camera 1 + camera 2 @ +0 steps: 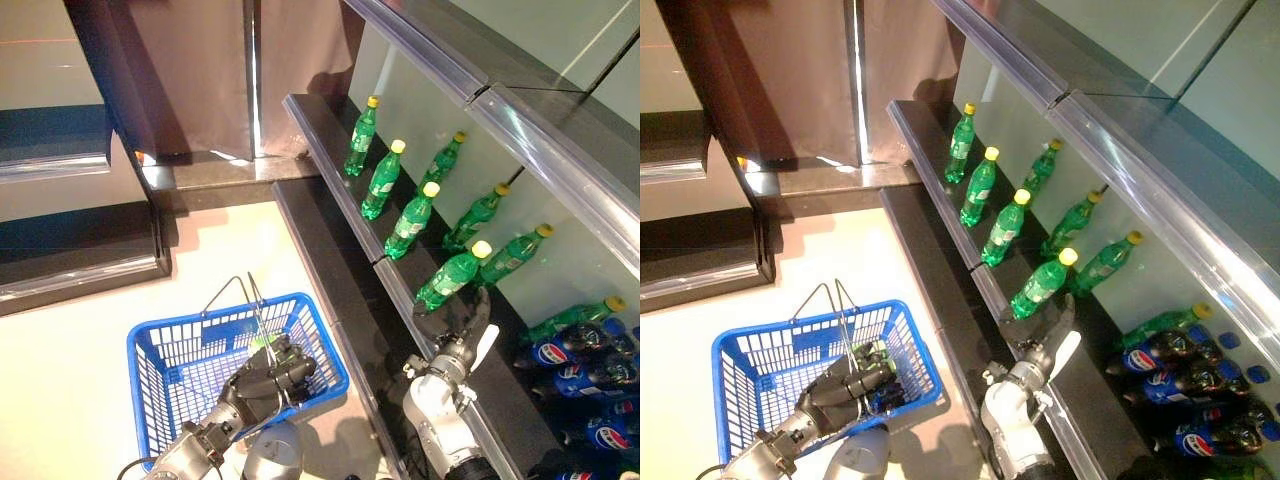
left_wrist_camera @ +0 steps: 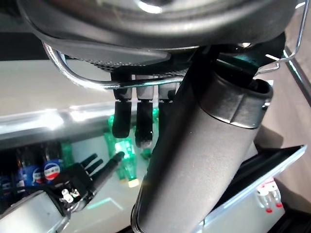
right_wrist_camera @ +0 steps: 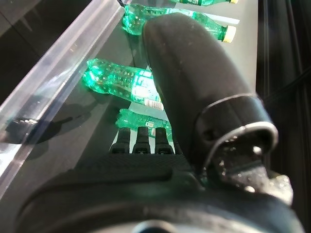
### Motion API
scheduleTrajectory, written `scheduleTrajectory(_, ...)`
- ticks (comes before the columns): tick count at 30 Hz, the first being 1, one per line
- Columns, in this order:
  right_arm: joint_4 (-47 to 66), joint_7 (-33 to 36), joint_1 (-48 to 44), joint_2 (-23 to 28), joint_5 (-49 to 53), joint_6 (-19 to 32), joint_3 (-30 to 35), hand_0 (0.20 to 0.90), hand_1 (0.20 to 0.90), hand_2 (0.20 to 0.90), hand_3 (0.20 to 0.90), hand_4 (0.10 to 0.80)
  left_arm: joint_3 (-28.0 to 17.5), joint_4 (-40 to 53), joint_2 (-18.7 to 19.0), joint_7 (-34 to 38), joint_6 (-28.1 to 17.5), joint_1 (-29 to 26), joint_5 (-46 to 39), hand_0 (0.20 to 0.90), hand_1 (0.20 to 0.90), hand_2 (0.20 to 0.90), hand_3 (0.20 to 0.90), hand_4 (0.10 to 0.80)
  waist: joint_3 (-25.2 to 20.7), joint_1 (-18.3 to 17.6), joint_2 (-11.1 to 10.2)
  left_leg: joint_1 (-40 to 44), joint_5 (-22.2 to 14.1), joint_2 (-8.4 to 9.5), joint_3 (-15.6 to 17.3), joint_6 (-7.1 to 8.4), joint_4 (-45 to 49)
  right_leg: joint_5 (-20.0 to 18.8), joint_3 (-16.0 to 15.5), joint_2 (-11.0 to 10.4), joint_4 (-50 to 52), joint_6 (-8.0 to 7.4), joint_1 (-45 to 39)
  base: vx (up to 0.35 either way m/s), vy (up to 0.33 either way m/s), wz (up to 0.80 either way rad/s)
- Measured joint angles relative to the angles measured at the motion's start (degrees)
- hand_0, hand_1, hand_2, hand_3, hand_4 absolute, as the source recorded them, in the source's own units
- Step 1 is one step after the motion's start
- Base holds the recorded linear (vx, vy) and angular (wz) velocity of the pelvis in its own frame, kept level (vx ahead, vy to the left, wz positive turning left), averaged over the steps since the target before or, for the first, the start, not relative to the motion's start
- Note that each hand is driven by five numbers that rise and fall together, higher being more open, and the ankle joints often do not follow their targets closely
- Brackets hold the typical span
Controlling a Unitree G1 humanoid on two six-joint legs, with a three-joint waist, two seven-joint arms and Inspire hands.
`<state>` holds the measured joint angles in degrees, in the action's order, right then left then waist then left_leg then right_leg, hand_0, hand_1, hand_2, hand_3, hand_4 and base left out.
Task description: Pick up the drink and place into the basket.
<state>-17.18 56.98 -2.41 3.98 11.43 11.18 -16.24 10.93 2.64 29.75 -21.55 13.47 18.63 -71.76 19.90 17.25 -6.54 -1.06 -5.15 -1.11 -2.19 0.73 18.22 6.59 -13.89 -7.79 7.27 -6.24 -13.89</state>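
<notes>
Several green drink bottles with yellow caps stand upright on the dark shelf (image 1: 330, 170). My right hand (image 1: 452, 328) reaches onto the shelf just below the nearest green bottle (image 1: 448, 278), fingers straight and holding nothing. In the right wrist view its fingers (image 3: 138, 141) stop just short of a green bottle (image 3: 142, 118). My left hand (image 1: 268, 378) is curled round the wire handle (image 2: 87, 80) of the blue basket (image 1: 170, 345), which hangs low at the left. A bit of green (image 1: 865, 351) shows in the basket by that hand; I cannot tell what it is.
Dark cola bottles with blue labels (image 1: 575, 350) lie further along the shelf at the right. A clear rail (image 1: 520, 130) of the upper shelf runs above the bottles. A lower dark ledge (image 1: 320, 260) separates the shelf from the pale floor (image 1: 70, 330).
</notes>
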Motion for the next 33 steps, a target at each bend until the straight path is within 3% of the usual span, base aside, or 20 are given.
scheduleTrajectory(11, 0.64, 2.2, 0.38, -0.05, -0.15, 0.23, 0.01, 0.9, 0.9, 0.9, 0.9, 0.8, -1.1, 0.0, 0.28, -0.01, 1.14, 0.35, 0.83, 0.3, 0.3, 0.3, 0.2, 0.1, -0.05, -0.1, -0.21, 0.09, -0.39, -0.31, 0.15, -0.01, 0.91, -0.11, 0.09, 0.27, -0.38, 0.11, -0.41, -0.024, 0.009, -0.01)
scheduleTrajectory(18, 12.27, 3.43, 2.83, 0.3, -4.57, -5.72, 0.15, 0.9, 0.9, 0.9, 0.9, 0.8, -1.54, 0.0, 0.17, -0.02, 0.58, 1.87, 0.82, 0.3, 0.3, 0.3, 0.2, 0.1, -0.8, -1.95, 0.61, -0.16, -0.46, -0.5, 2.06, -0.22, 0.28, -0.42, 1.93, -0.09, -0.59, 0.03, 1.08, -0.144, 0.07, -0.14)
scheduleTrajectory(26, 24.55, 3.31, 3.32, 2.91, -7.03, -9.6, 1.07, 0.9, 0.9, 0.9, 0.9, 0.8, 2.06, 0.11, -0.12, -0.02, -1.82, 2.6, 0.6, 0.3, 0.3, 0.3, 0.2, 0.1, -2.72, -5.33, 2.12, 0.68, 1.43, -0.26, 4.44, -0.49, -3.71, -1.33, 3.53, -0.81, -1.4, -0.37, 2.57, -0.136, 0.068, -0.13)
scheduleTrajectory(33, 25.11, 2.34, 3.13, 3.53, -6.79, -10.66, 2.21, 0.9, 0.9, 0.9, 0.9, 0.8, 5.78, 0.11, -0.69, -0.01, -4.49, 2.58, 0.05, 0.3, 0.3, 0.3, 0.2, 0.1, -3.72, -8.17, 3.3, 3.31, 4.36, -0.1, 5.71, -0.22, -9.64, -1.52, 3.71, -1.21, -1.77, -0.1, 3.22, -0.15, 0.001, -0.09)
